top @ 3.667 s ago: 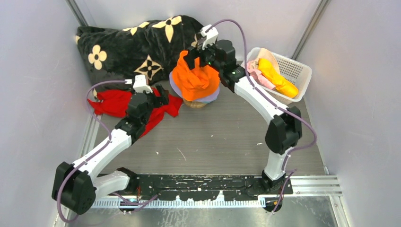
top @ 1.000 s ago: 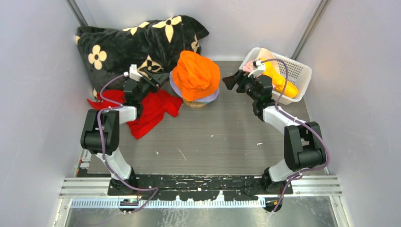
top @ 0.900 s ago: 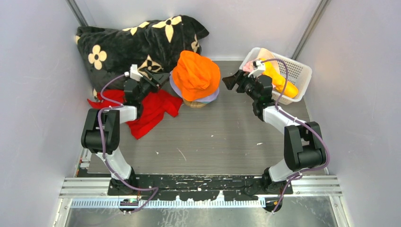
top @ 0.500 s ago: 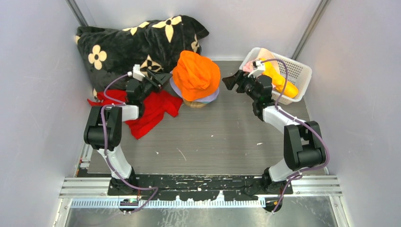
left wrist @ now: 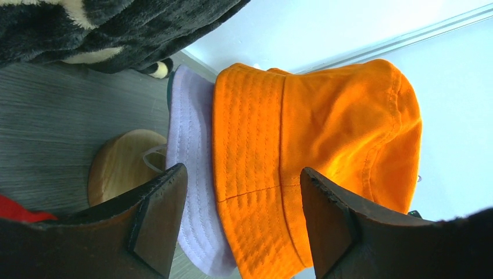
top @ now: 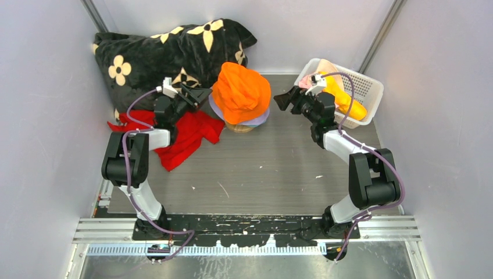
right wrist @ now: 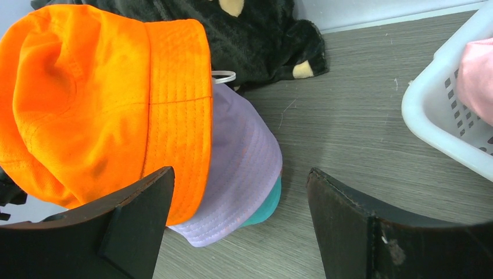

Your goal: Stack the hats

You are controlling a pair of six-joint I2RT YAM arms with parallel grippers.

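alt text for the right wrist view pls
Sideways in frame, an orange hat sits stacked over a lavender hat and a teal hat above a grey table. Two dark fingers stand apart and empty in the foreground; a black plush blanket lies behind the pile, and a white basket holding something pink shows at the right.

Three stacked hats point(top: 240, 93), perhaps three basket hats point(top: 342, 96), one basket point(top: 361, 83), one red cloth point(top: 192, 131), one blanket point(top: 151, 52)
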